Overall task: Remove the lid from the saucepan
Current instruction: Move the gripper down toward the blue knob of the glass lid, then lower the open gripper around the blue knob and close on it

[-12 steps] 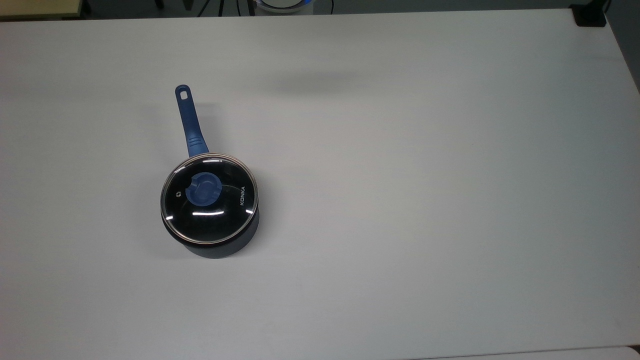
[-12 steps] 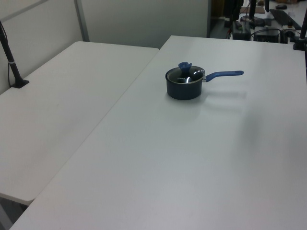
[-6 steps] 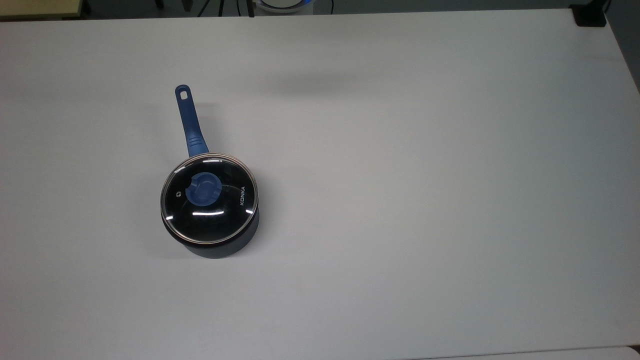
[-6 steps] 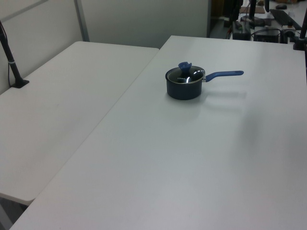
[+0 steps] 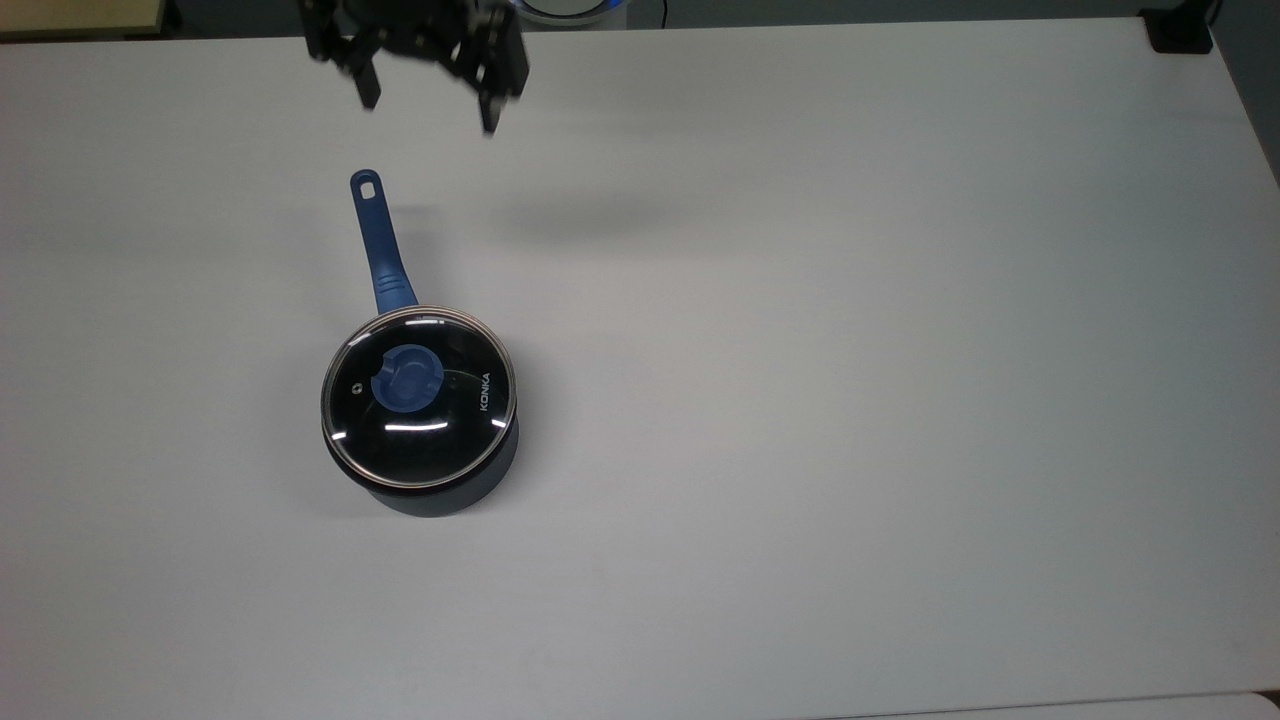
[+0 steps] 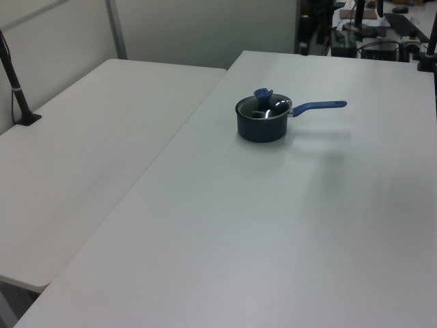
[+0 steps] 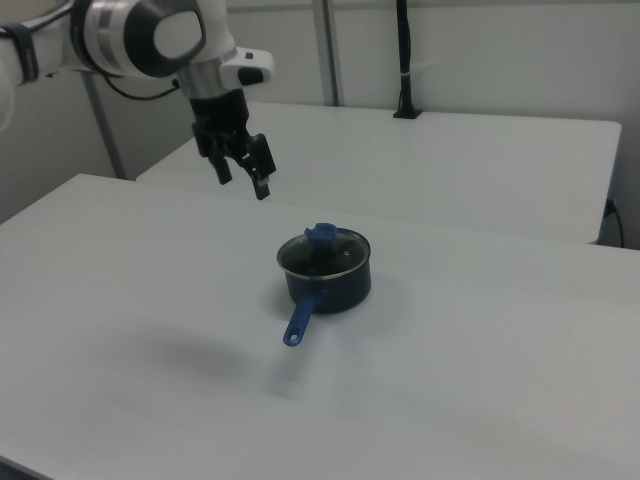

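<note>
On my top view the saucepan [image 5: 425, 455] sits left of centre on the white table [image 5: 850, 350], its long blue handle [image 5: 378, 240] running almost straight up the frame and leaning slightly left, the holed tip at the far end. The lid [image 5: 418, 400] rests flat on the pot, blue knob [image 5: 406, 378] a little left of its middle, the "KONKA" lettering near its right rim. At the upper left of that frame I see the gripper [image 5: 428, 110] hanging above the table, beyond the handle tip and slightly to its right, fingers spread apart and holding nothing. On my left view the saucepan [image 6: 259, 123] sits upper centre, its handle [image 6: 317, 106] pointing right. On my right view the gripper [image 7: 243, 180] is upper left, and the handle [image 7: 300, 320] points down-left toward the camera.
</note>
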`<move>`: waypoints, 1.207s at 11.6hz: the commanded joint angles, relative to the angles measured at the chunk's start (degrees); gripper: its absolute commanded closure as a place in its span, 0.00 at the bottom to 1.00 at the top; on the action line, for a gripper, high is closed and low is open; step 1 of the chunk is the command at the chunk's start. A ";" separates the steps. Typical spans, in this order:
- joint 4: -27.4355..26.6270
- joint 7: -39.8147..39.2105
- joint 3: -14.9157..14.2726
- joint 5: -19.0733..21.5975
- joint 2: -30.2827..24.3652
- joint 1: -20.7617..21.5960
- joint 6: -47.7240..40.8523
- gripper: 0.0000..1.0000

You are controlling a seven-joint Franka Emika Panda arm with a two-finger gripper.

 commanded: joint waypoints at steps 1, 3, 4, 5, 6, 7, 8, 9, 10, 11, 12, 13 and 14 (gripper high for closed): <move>0.88 17.62 -0.33 -1.96 3.44 0.32 10.27 0.00; 0.87 17.83 -0.33 -4.06 5.80 -1.60 11.08 0.00; 1.75 17.40 -0.59 -4.42 7.29 -2.92 11.43 0.01; 2.97 17.13 -0.59 -4.60 8.01 -3.11 12.04 0.01; 2.90 16.26 -0.59 -5.13 9.06 -3.11 15.27 0.05; 2.72 16.60 -0.59 -5.31 10.63 -3.11 21.57 0.05; 1.68 16.60 -0.68 -6.96 12.65 -3.20 25.98 0.05; 1.58 16.77 -0.59 -8.98 14.59 -3.11 28.98 0.05; 1.67 16.95 -0.59 -9.17 16.78 -3.03 31.88 0.03; 1.67 16.69 -0.59 -9.35 17.50 -3.02 32.87 0.02; 1.41 16.34 -0.51 -9.35 17.51 -3.02 32.79 0.02; 0.62 16.34 -0.16 -9.26 17.42 -2.94 32.70 0.01; -0.17 16.25 0.02 -9.26 16.98 -2.94 32.53 0.00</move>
